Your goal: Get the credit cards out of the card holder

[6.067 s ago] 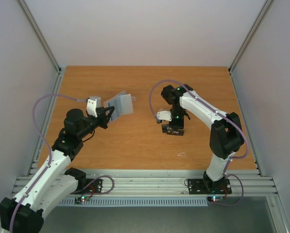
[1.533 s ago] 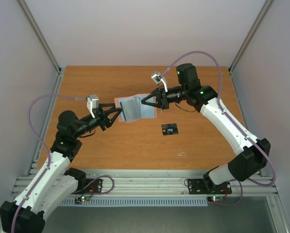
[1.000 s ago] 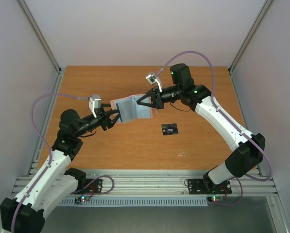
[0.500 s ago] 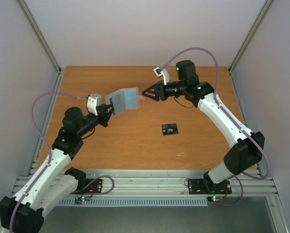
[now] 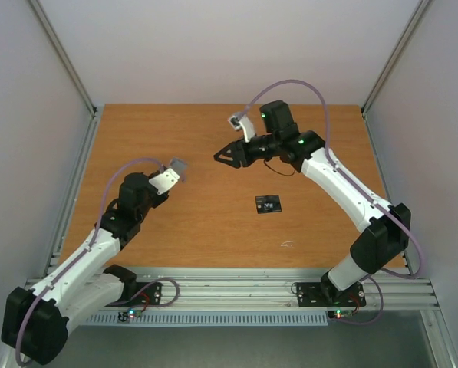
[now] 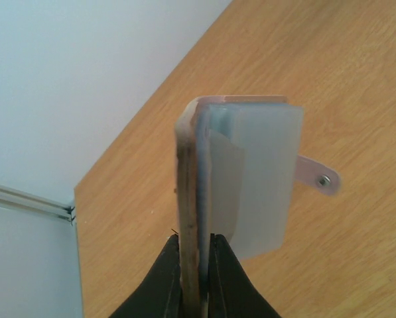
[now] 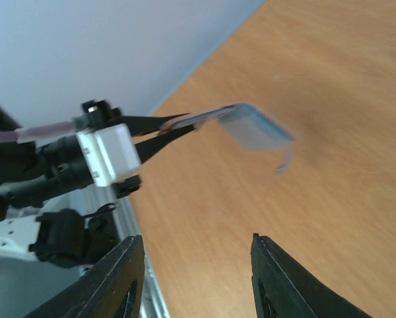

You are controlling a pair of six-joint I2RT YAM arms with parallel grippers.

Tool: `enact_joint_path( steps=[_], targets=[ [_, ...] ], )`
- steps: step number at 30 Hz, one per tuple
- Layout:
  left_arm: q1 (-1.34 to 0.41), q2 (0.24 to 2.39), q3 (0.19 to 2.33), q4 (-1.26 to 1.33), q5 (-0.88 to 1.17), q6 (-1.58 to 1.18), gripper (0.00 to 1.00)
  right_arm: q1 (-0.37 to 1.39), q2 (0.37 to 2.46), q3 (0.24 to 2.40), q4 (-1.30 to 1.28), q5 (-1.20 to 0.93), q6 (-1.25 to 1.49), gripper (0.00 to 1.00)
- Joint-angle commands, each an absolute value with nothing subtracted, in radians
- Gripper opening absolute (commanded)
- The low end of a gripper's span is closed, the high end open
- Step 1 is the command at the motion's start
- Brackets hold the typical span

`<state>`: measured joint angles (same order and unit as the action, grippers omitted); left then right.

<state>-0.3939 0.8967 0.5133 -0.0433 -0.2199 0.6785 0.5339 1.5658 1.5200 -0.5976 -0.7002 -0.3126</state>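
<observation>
In the left gripper (image 6: 196, 242): holder (image 6: 251, 179), pinched by its tan outer leaf at the edge away from the fold. Lifted off the table (image 5: 213, 238) and seen edge-on. Fingers closed tight on that one leaf. Pale blue-grey pocket leaves fanning free to one side, snap tab (image 6: 317, 177) sticking out past them. No green or dark blue showing in the pockets from either wrist view; cannot tell whether the other two cards are inside.

Judged handling:
- Holder: light, thin, soft at the fold, so likely to swing or fold shut when tugged. Pocket film probably slick.
- Any card inside: stiff, thin, slippery. Best taken by an exposed short edge, pinched flat across both faces, pulled straight out along the pocket mouth.
- Grip on the holder: best placed on the outer leaf, clear of the pocket openings.

Right of the holder: right gripper (image 7: 196, 240), spread wide with nothing in it. Pointing toward the holder with a clear gap between.

Right of the holder and nearer the arm bases, on the table: black card (image 5: 268, 204) with white marks. Lying flat, well apart from both grippers. Counted as out.
</observation>
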Motion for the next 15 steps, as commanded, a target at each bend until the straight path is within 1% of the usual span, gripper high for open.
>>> enact_joint_path(
  steps=[1,3,5,7,10,13,15],
  targets=[
    [-0.401,0.875,0.606,-0.113,-0.199,0.61,0.0,0.603,1.601,1.582,-0.552,-0.81,-0.326,0.45],
    [-0.398,0.866,0.654,-0.189,-0.122,0.484,0.0,0.622,1.609,1.581,-0.493,-0.858,-0.292,0.44],
    [-0.385,0.855,0.697,-0.237,0.021,0.296,0.0,0.636,1.609,1.561,-0.387,-0.899,-0.21,0.41],
    [-0.366,0.829,0.715,-0.231,0.16,0.074,0.0,0.644,1.609,1.534,-0.284,-0.928,-0.141,0.38],
    [-0.327,0.79,0.711,-0.121,0.339,-0.162,0.0,0.644,1.607,1.502,-0.214,-0.935,-0.093,0.31],
    [-0.279,0.778,0.692,0.055,0.443,-0.415,0.0,0.644,1.598,1.487,-0.231,-0.931,-0.101,0.24],
    [-0.266,0.78,0.667,0.158,0.51,-0.561,0.0,0.644,1.59,1.48,-0.245,-0.933,-0.107,0.22]
  ],
)
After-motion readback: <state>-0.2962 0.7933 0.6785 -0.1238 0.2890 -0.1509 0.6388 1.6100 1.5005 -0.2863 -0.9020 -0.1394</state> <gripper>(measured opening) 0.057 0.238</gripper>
